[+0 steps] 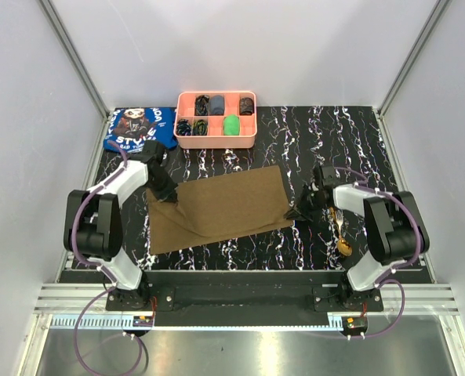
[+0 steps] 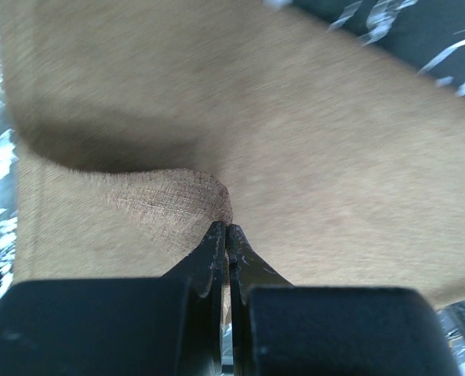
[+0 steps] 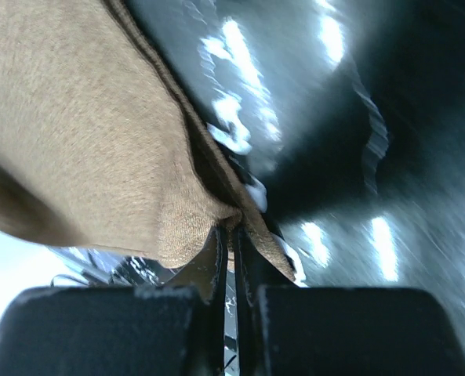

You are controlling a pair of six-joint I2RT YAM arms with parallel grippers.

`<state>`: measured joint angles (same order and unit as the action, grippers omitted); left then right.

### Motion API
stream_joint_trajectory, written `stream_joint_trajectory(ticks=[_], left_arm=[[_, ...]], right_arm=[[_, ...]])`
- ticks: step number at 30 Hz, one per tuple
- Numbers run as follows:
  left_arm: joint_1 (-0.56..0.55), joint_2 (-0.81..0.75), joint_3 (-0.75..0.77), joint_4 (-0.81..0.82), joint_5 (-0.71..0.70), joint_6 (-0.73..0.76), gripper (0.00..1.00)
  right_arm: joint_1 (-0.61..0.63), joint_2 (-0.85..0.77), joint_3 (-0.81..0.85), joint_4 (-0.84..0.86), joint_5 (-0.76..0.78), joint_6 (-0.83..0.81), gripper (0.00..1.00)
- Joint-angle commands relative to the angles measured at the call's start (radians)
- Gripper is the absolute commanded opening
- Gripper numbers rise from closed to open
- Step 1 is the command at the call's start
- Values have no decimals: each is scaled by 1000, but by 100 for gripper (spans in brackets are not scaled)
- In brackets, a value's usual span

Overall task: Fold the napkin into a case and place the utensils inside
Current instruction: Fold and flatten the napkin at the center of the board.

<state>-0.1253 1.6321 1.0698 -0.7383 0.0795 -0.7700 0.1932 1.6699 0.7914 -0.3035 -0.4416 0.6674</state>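
Observation:
The olive-brown napkin [image 1: 220, 207] lies spread on the black marbled table [image 1: 334, 133], tilted, its left and right ends lifted a little. My left gripper [image 1: 168, 196] is shut on a ridge of the napkin near its left end, seen pinched in the left wrist view [image 2: 208, 196]. My right gripper [image 1: 296, 211] is shut on the napkin's right near corner, seen in the right wrist view [image 3: 193, 211]. The gold-brown spoon [image 1: 345, 244] and slim fork [image 1: 338, 220] lie on the table at the right, partly hidden by the right arm.
A pink compartment tray [image 1: 216, 119] with dark and green small items stands at the back centre. A blue cloth with white lettering [image 1: 140, 128] lies at the back left. Metal frame posts and white walls close in the table.

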Motion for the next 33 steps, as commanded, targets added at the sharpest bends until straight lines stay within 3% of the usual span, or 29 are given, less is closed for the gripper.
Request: stream_joint_trajectory(ticks=[1,7,14,20,33], left_arm=[[-33,58,104,47,14,-15,0],[-48,60,157,40,11,4,0],[-48,-95,75,-9,-63,51,0],[-48,-253,-60,-44,-76,37,0],[-36,-442,-198,-138,-149,11,0]], right_arm=[[-1,-109,-113,10,217,113,0],[-12,-245,-175,-14,284,136,0],[-9,-349,-83,-75,169,-35,0],[-11,-306,61,-204,97,-144,0],[-8,-303,22,-230,41,-143,0]])
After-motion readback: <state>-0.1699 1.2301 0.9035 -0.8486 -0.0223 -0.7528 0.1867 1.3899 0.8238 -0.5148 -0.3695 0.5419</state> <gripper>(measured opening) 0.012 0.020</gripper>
